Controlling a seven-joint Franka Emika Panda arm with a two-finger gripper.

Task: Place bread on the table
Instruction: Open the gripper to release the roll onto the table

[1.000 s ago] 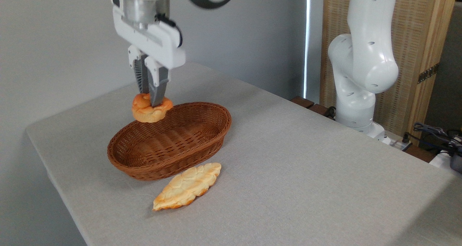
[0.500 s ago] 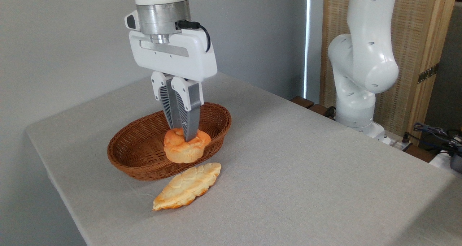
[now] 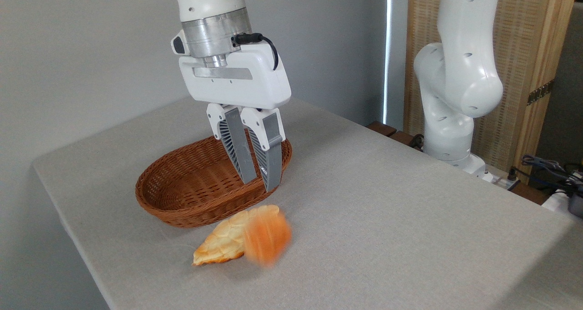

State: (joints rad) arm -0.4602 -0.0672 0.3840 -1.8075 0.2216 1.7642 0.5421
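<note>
Hanging above the near rim of the basket (image 3: 182,189), the gripper (image 3: 260,182) has its fingers slightly parted and holds nothing. Below it the bread (image 3: 266,237) shows as a motion-blurred orange shape in front of the flat loaf (image 3: 218,244), low over the table (image 3: 387,210).

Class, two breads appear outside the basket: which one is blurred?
The round orange bun, smeared below the open gripper; the pale braided loaf beside it looks sharp.
</note>
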